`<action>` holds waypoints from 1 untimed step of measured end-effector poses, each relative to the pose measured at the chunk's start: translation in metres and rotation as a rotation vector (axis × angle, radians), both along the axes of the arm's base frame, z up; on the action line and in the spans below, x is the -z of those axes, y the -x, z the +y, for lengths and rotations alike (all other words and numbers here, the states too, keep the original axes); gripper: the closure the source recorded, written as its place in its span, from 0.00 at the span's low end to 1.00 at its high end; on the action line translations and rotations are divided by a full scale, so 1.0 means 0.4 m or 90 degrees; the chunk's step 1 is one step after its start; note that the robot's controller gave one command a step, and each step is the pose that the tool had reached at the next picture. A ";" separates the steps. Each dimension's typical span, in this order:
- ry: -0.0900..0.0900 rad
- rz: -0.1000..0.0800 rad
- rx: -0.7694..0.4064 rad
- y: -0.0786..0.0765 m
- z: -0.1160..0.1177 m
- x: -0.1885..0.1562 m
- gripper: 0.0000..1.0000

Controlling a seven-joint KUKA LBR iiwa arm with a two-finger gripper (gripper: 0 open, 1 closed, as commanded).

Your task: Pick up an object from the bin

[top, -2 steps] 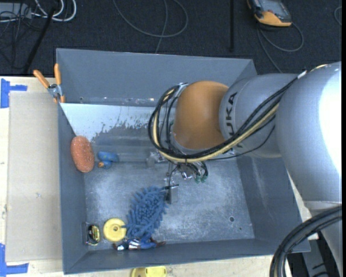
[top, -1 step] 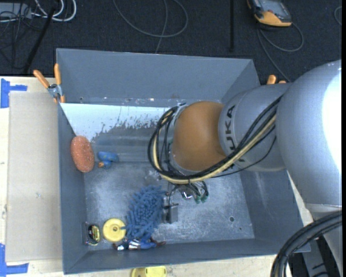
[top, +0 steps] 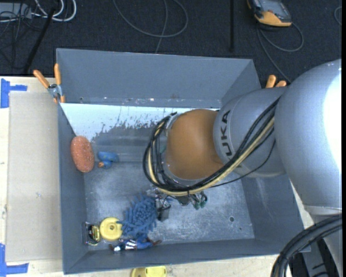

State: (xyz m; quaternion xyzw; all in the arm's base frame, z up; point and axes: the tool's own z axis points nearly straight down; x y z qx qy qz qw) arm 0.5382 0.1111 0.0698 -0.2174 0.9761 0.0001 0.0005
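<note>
We see the arm's orange-covered wrist (top: pixel 190 143) low over the middle of the bin (top: pixel 155 79). The jaws are at the right edge of a blue knobbly cloth (top: pixel 139 218) near the front wall. They seem to touch it, but we cannot tell whether they are released or clenched. A yellow tape measure (top: pixel 109 229) lies just left of the cloth, and a brown oval lump (top: pixel 82 153) rests by the left wall.

The only writing that can be read stands on the grey arm (top: pixel 251 126) reaching over the bin (top: pixel 155 77) from the right. Dark capital letters "UKA" (top: pixel 224 134) run sideways down the arm's casing, just right of its orange cover (top: pixel 190 143); a first letter may be cut off by the cover's edge. Any print on the small things on the bin's floor is too small to make out.
</note>
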 end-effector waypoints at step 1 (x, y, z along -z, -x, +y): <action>0.000 0.000 0.000 0.000 0.000 0.000 1.00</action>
